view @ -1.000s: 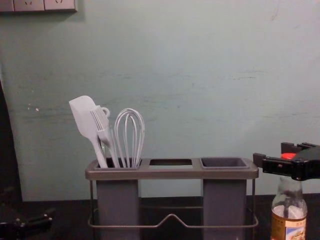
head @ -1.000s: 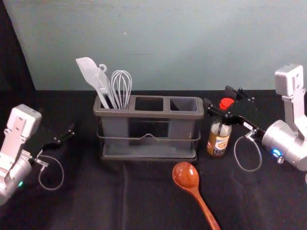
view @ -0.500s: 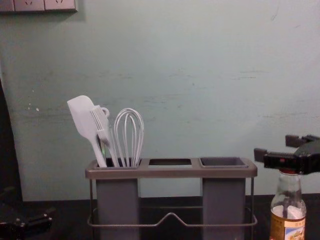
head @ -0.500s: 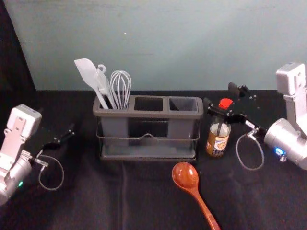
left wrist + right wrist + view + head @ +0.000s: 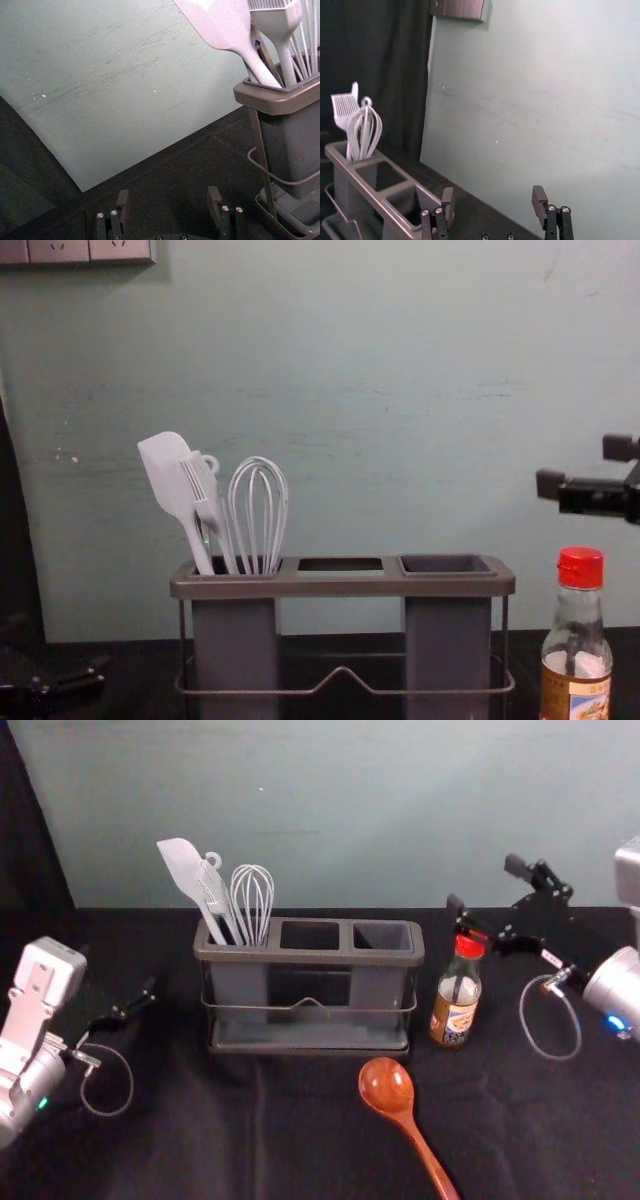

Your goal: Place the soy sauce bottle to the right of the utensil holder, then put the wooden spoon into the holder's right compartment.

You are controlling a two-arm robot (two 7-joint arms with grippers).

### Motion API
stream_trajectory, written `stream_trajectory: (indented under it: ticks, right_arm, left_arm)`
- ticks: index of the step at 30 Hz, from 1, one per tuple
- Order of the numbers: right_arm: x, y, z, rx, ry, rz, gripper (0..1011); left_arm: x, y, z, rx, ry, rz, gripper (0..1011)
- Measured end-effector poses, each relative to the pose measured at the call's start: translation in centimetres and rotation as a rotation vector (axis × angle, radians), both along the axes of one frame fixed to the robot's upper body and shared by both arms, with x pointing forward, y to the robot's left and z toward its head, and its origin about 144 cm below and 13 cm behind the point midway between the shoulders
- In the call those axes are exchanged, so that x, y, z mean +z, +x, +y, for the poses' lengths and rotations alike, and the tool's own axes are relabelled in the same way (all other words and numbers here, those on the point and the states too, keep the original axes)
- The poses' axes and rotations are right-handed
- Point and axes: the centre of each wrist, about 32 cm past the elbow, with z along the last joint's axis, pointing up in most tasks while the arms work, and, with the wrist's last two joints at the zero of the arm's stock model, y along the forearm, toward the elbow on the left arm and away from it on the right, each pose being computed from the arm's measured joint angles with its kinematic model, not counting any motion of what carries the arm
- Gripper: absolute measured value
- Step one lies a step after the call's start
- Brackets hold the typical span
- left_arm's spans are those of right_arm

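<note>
Beside the right end of the utensil holder (image 5: pixel 310 959), the soy sauce bottle (image 5: pixel 455 1007) stands upright on the dark cloth (image 5: pixel 300 1130), its red cap (image 5: pixel 580 567) on. I judge the first half of the task done. Above the cap, and apart from it in the chest view, I have the right gripper (image 5: pixel 493 194) with its two fingers spread wide and nothing between them. The left gripper (image 5: pixel 168 196), idle at the left of the head view, is likewise spread and holds nothing. The second half remains: the wooden spoon (image 5: pixel 386 1086) lies in front of the holder, bowl towards it, handle slanting to the near right. The right compartment (image 5: pixel 382 937), its destination, is empty; I read the next step as moving clear of the bottle before lowering to the spoon.
</note>
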Motion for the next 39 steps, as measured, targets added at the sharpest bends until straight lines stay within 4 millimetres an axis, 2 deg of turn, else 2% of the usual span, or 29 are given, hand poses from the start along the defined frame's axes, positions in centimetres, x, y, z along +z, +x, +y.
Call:
stream_trajectory:
  ticks: [14,22,30,39]
  right_arm:
    - [2.4,-2.8,0.0,0.112,0.017,-0.066,1004]
    - [3.3,-4.6,1.7,0.228,-0.014,0.004,1004]
    - [4.2,-6.2,4.9,0.223,-0.099,0.2,1004]
    - [5.6,-5.9,8.4,0.112,-0.124,0.517,1004]
  left_arm:
    - [0.0,0.0,0.0,0.0,0.0,0.0,1012]
    - [0.0,0.0,0.0,0.0,0.0,0.0,1011]
    - [0.0,0.0,0.0,0.0,0.0,0.0,1011]
    - [0.0,0.0,0.0,0.0,0.0,0.0,1011]
